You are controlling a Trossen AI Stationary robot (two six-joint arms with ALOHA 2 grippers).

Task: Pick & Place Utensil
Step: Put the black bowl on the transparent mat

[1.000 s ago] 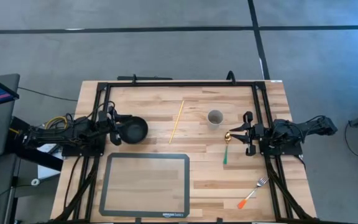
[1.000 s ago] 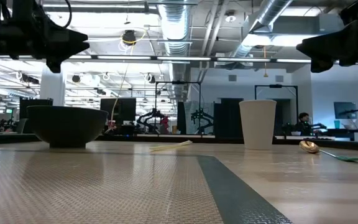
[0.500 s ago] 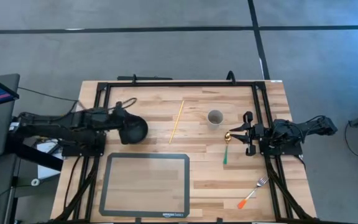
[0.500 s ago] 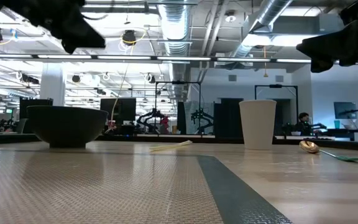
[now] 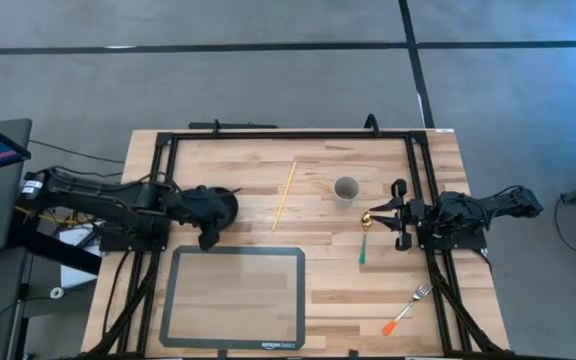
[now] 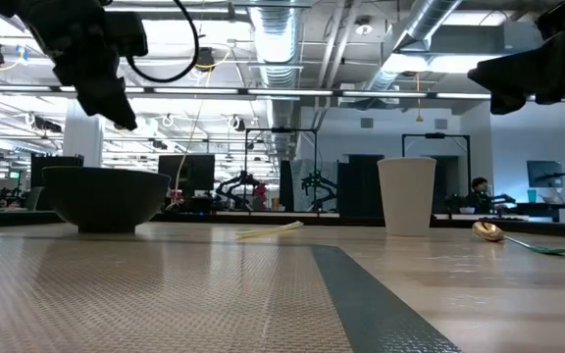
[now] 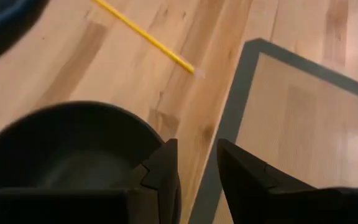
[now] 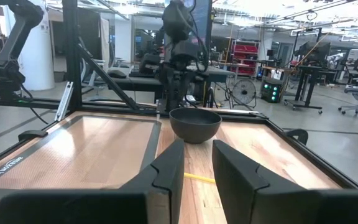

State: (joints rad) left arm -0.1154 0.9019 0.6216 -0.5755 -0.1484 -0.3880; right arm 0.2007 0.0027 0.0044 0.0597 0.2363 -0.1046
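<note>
Since 1 s ago the left pincer (image 5: 206, 238), slightly parted and empty, has swung over the bowl (image 5: 218, 207) toward the mat; the right pincer (image 5: 386, 217) waits, slightly parted and empty, beside the spoon (image 5: 365, 236).

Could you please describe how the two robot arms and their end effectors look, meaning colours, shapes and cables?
Both arms are black, built of jointed segments. The left arm has yellow cables bundled near its base, and a black cable loops beside its wrist in the low view. Each end effector, left and right, has two dark, flat, angular fingers with stepped inner edges. No markings are readable.
</note>
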